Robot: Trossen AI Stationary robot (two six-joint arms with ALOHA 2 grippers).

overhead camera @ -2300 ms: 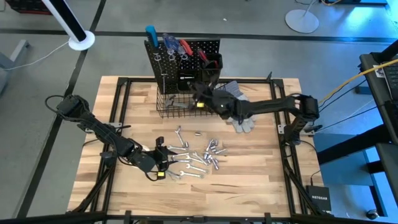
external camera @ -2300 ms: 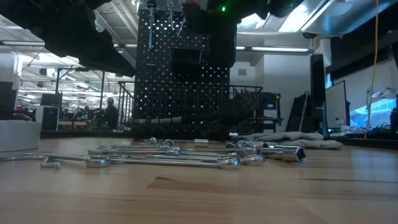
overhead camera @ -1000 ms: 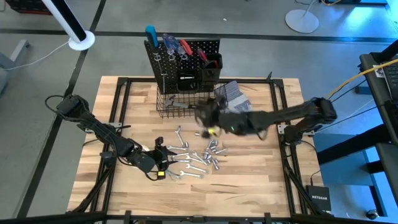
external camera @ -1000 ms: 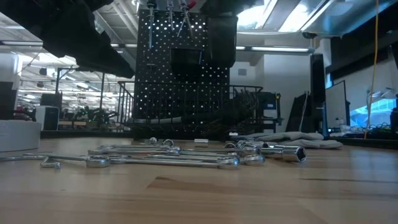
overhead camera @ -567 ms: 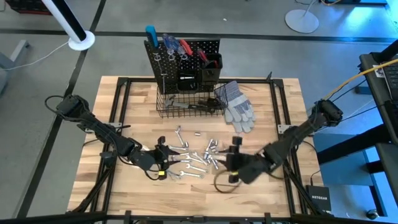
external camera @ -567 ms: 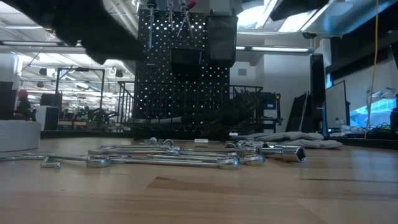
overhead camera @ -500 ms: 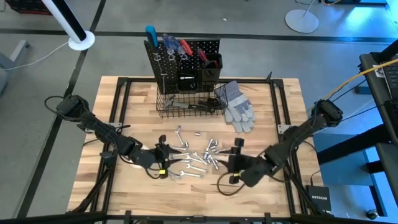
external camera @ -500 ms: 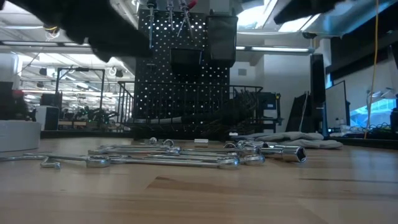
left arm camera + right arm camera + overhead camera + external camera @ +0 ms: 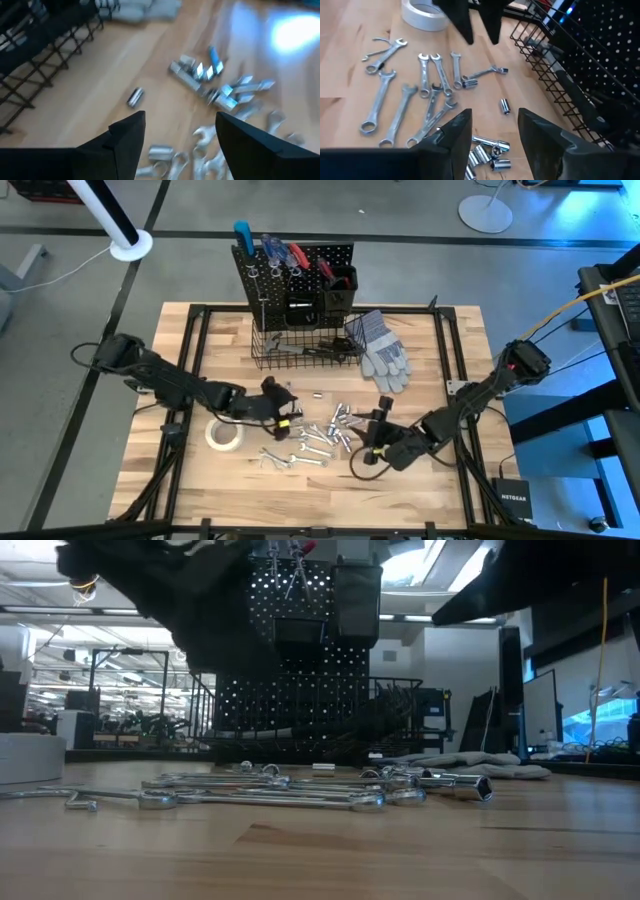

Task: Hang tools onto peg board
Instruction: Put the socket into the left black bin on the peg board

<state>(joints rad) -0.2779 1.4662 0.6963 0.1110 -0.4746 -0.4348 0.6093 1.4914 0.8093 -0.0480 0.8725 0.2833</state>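
Both grippers hover open and empty over scattered wrenches point(image 9: 310, 442) on the table, left gripper point(image 9: 283, 411) at the pile's board-side edge, right gripper point(image 9: 377, 432) just beside its right end, peg board point(image 9: 297, 275) well beyond.

Silver wrenches point(image 9: 305, 442), white tape roll point(image 9: 224, 434), black perforated peg board point(image 9: 297, 272), grey gloves point(image 9: 383, 356), pale wooden table point(image 9: 420, 490).

The left gripper point(image 9: 288, 406) hangs over the table point(image 9: 440, 490), just left of its middle, fingers apart and holding nothing. The right gripper point(image 9: 380, 423) is near it, right of the middle, fingers also apart, nothing between them.
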